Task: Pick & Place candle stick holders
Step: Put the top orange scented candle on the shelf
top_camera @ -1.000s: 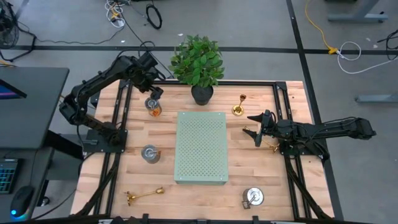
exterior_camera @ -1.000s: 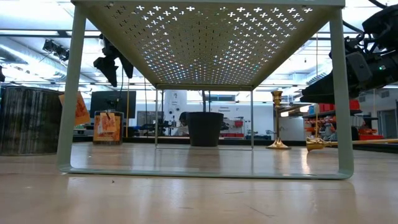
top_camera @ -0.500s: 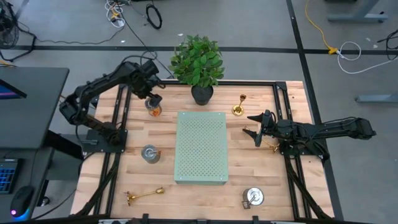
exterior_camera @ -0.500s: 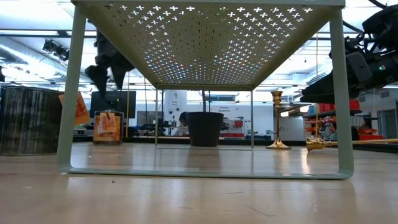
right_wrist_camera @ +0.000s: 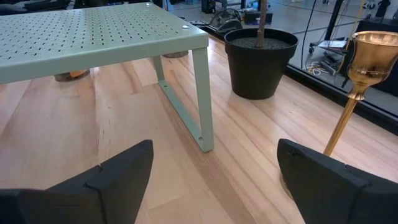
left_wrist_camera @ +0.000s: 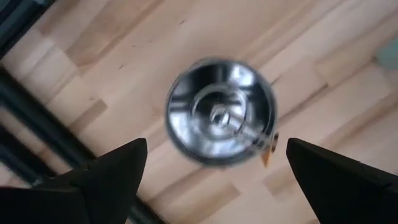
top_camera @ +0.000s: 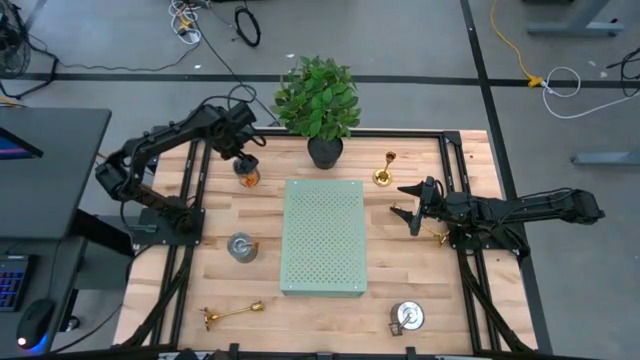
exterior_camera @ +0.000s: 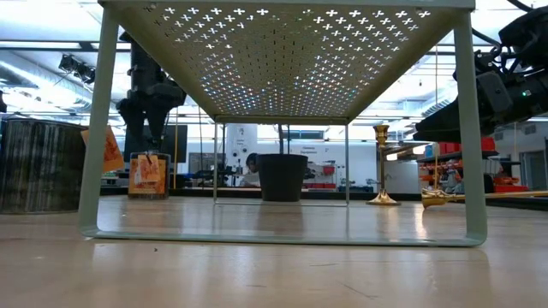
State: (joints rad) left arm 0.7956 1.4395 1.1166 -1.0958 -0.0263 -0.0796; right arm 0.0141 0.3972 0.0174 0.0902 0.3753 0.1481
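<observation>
Step in hand, as I read it: approach for a pick, no holder lifted yet. Table (top_camera: 470, 165) is butcher-block with black rails on both long sides; the pale green perforated board (top_camera: 322, 236) stands at centre, potted plant (top_camera: 318, 102) at 12 o'clock. Left gripper (top_camera: 245, 160) hovers right above the squat silver holder (left_wrist_camera: 219, 112) at about 11 o'clock of the board, fingers spread wide either side of it in the wrist view, not touching. Next move likely calls for a straight descent, then closing on the rim; the left rail and plant leaves sit near, so little lateral room there. Right gripper (top_camera: 408, 200) waits at 3 o'clock beside the board, jaws released, empty. Other pieces: silver holder (top_camera: 241, 246) at 9 o'clock, silver holder (top_camera: 406, 317) at 5 o'clock, upright gold candlestick (top_camera: 384, 170) at 1 o'clock, gold candlestick (top_camera: 230, 314) lying at 7 o'clock, another gold one (top_camera: 437, 236) lying under the right arm. Open room is at 6 o'clock.
</observation>
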